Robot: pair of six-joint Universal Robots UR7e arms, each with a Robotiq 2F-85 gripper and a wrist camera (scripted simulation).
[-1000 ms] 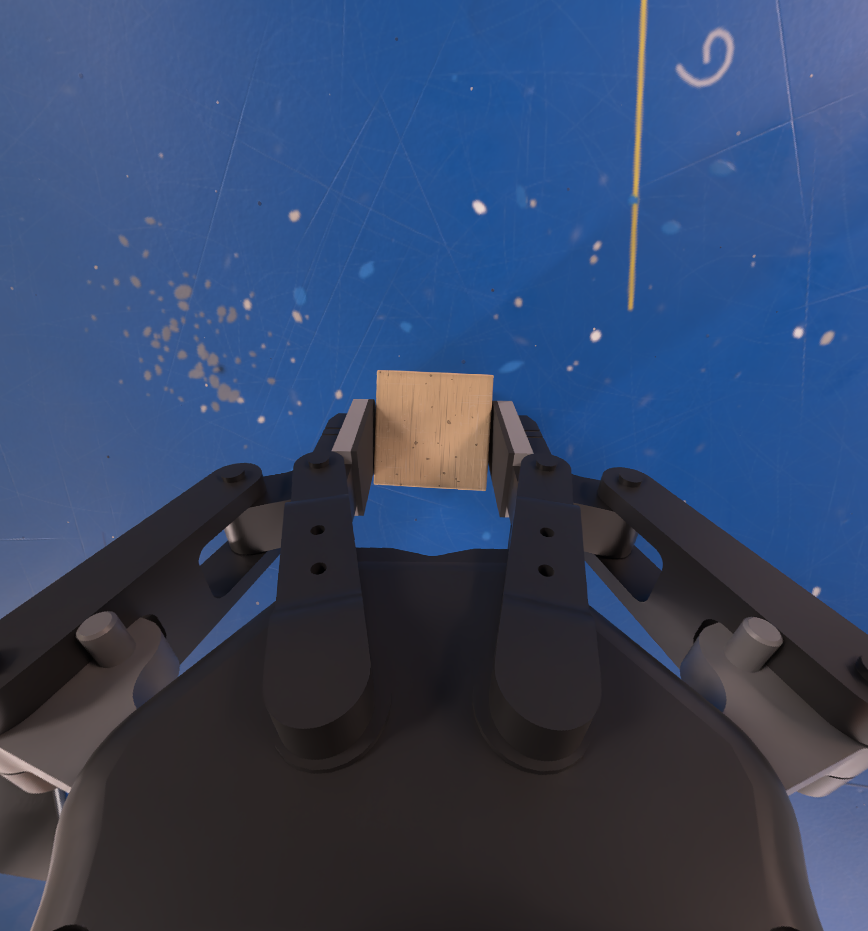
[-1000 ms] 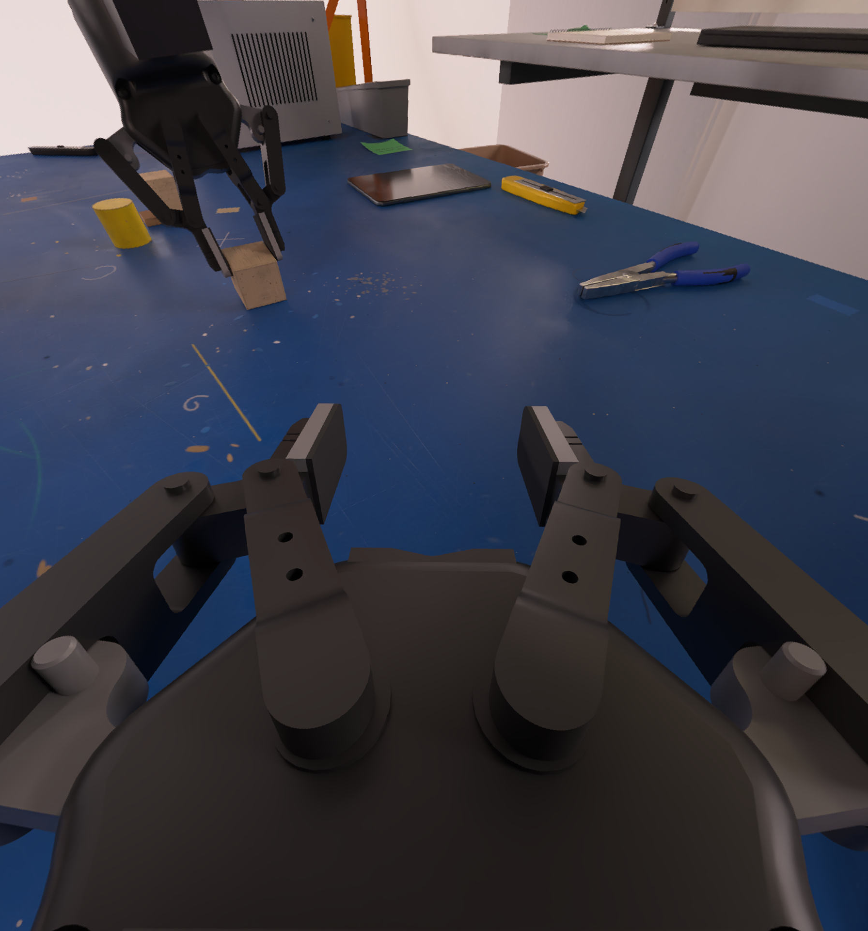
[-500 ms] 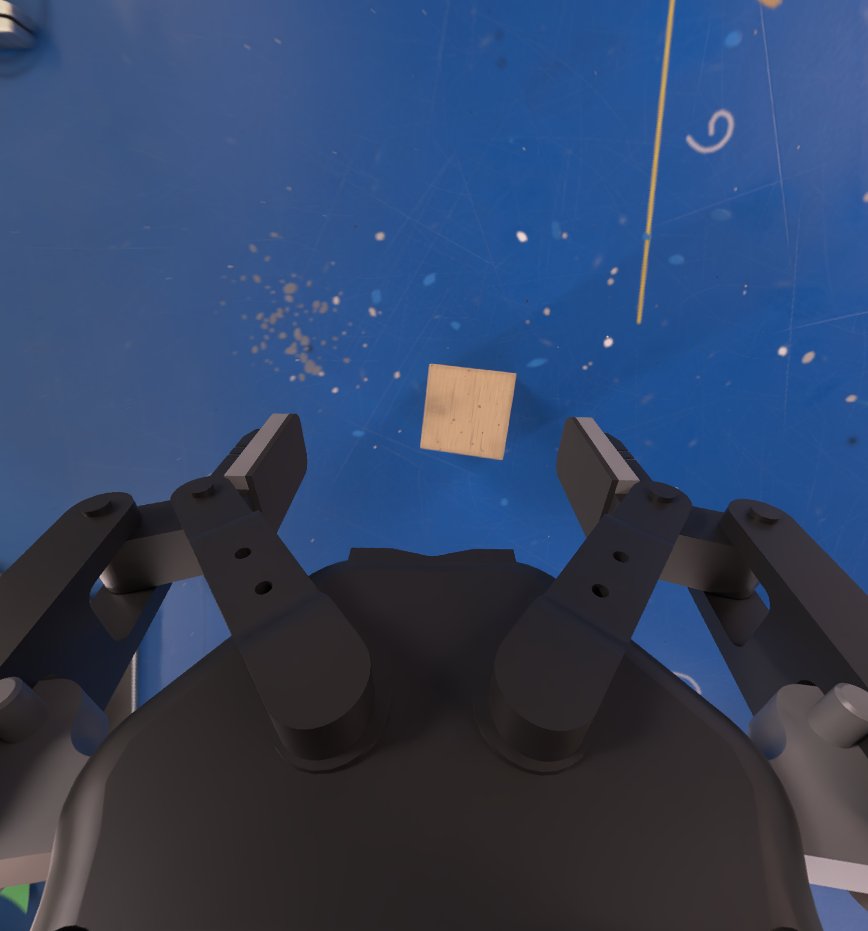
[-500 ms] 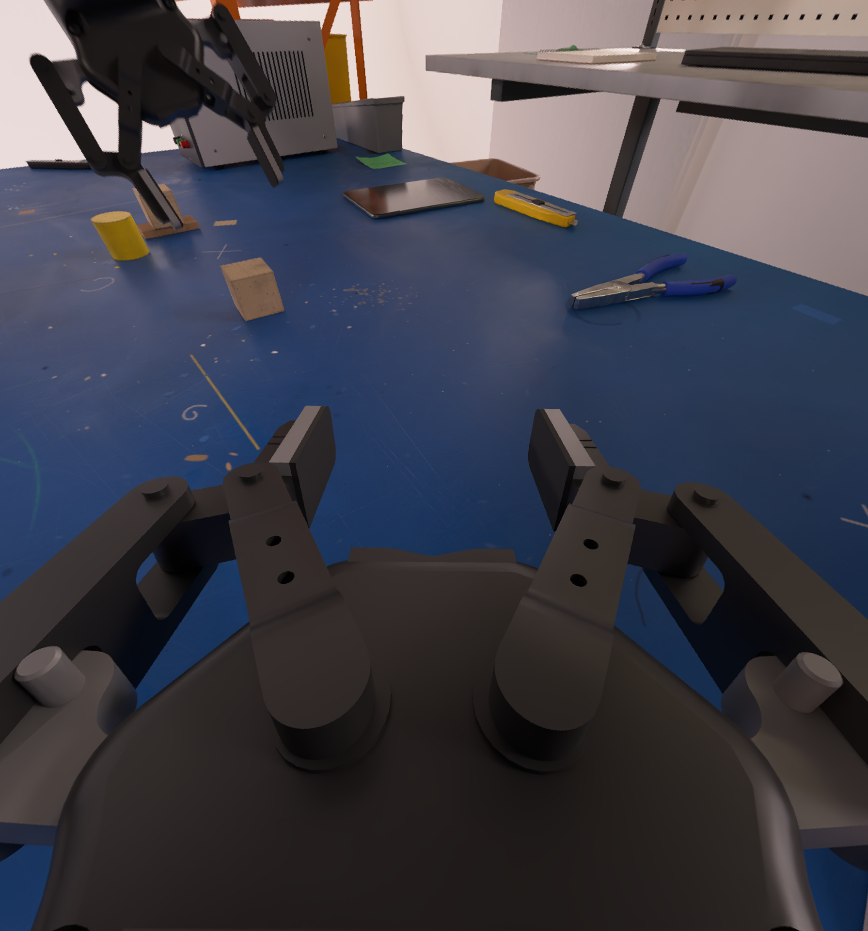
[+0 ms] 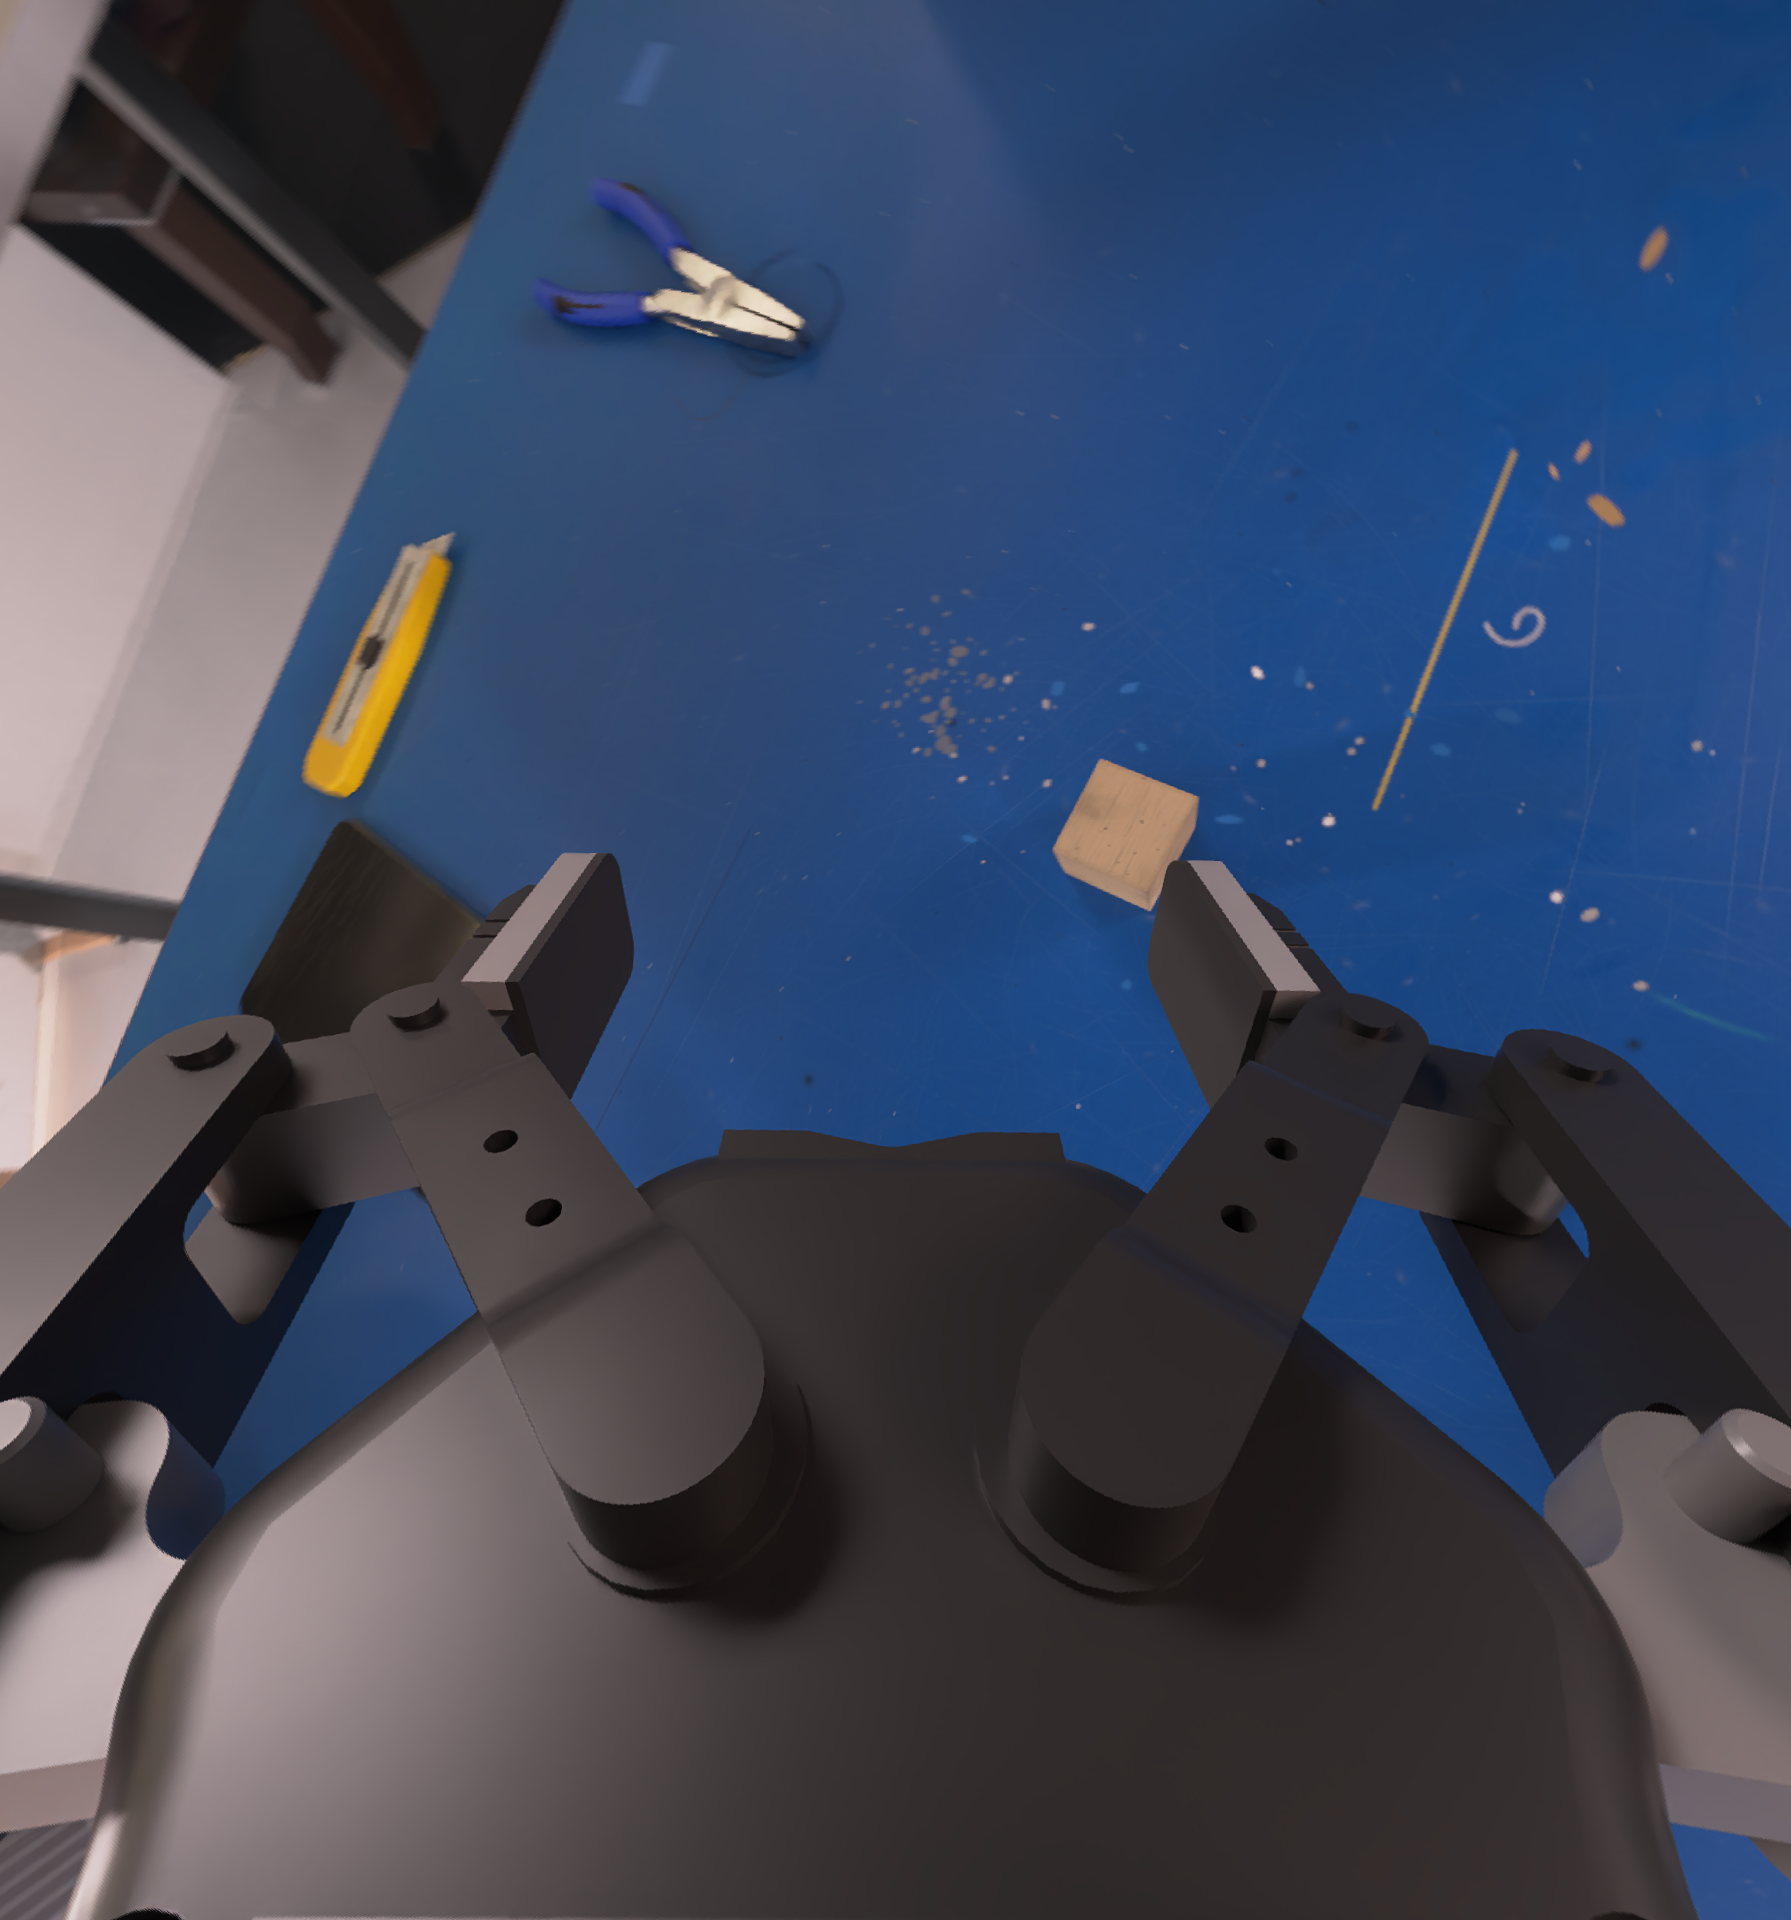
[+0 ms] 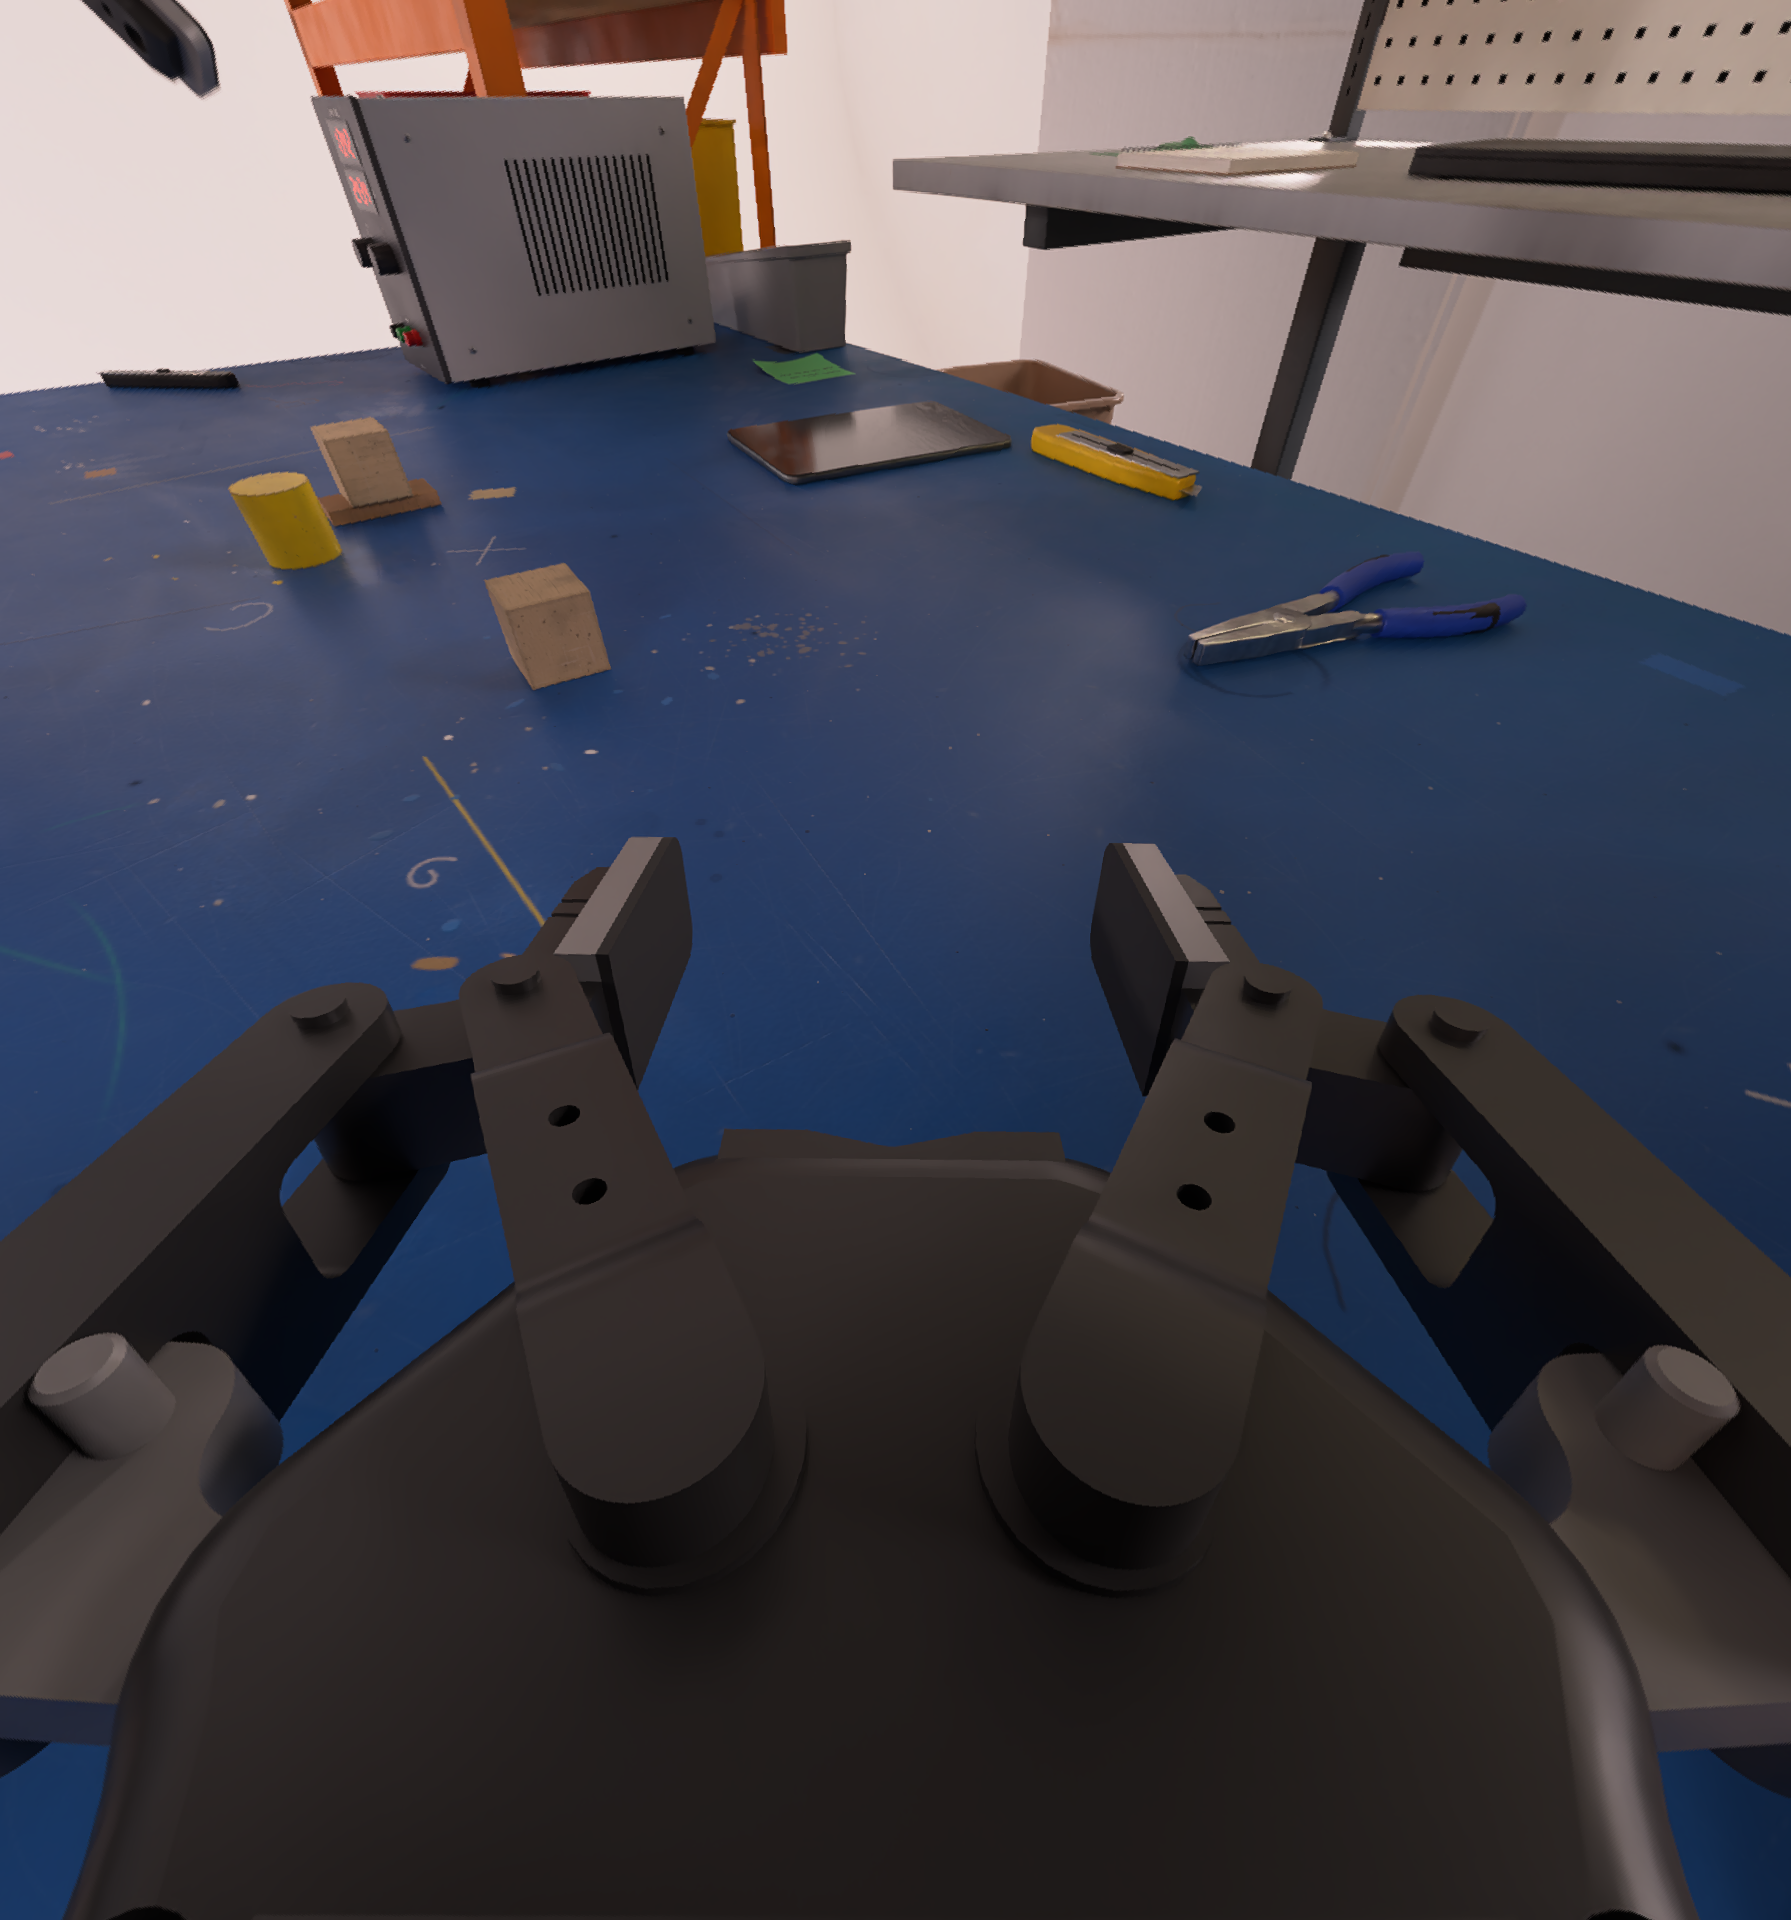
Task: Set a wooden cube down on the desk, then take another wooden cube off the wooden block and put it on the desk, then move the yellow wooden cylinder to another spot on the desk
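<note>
A wooden cube [image 5: 1128,831] lies alone on the blue desk [image 5: 974,468]; it also shows in the right wrist view [image 6: 548,625]. My left gripper [image 5: 896,914] is open and empty, high above the desk, with the cube just beyond its right fingertip. A second wooden cube [image 6: 356,459] stands on a flat wooden block [image 6: 392,506] at the far left. The yellow cylinder [image 6: 283,518] stands upright just left of that block. My right gripper [image 6: 891,904] is open and empty, low over the near desk.
Blue-handled pliers [image 6: 1348,621] lie at the right, a yellow utility knife [image 6: 1114,460] and a dark tablet [image 6: 868,441] farther back. A grey power supply [image 6: 527,229] and a grey bin [image 6: 782,291] stand at the far edge. A shelf [image 6: 1390,197] stands at the right.
My left gripper opened, let go of the cube on the desk, then rose and swung away to the left. The right gripper barely moved.
</note>
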